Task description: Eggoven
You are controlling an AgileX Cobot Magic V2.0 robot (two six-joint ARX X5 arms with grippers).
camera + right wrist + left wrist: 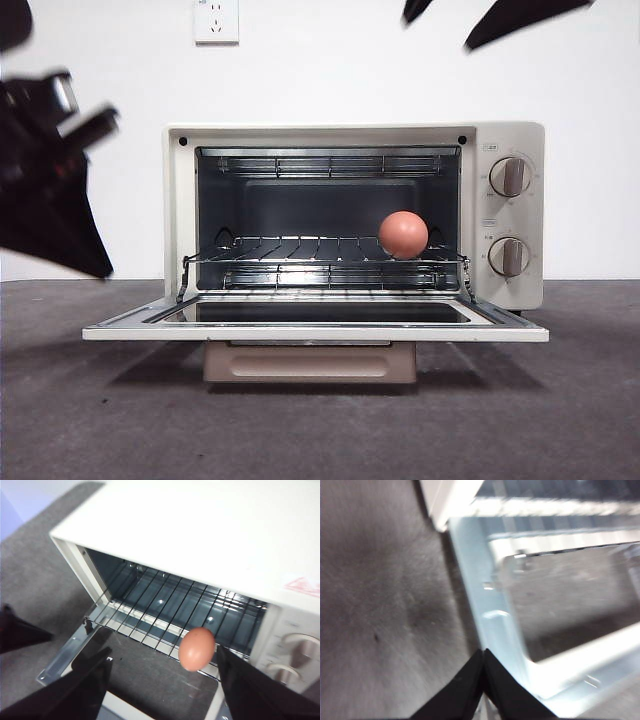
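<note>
At the left of the scene the left gripper (pixel 483 652) hangs with its jaws clenched on nothing, above the near left corner of the dropped glass oven door (pixel 130 328), just off its edge over the grey felt-like bench (pixel 80 420). In the front view that arm is the big dark shape at the left.

To its right stands the cream boxy toaster oven (pixel 510 140) with its door lying flat towards us. On the chrome wire rack (pixel 290 248) inside, towards the right, rests the small smooth reddish-brown egg (pixel 403 234), free of any grip. Two round knobs (pixel 510 176) sit on the right panel.

The right gripper (pixel 165 672) hovers high above the front of the oven, jaws released and spread wide; in its wrist view the egg shows between them but lies well below, on the rack.

The egg looks delivered, so closing the door seems the step in hand. To do it well, the left jaws should go under the door's near edge and lift smoothly so nothing jolts the rack, or the egg may roll. The right arm should stay clear of the door's swing.
</note>
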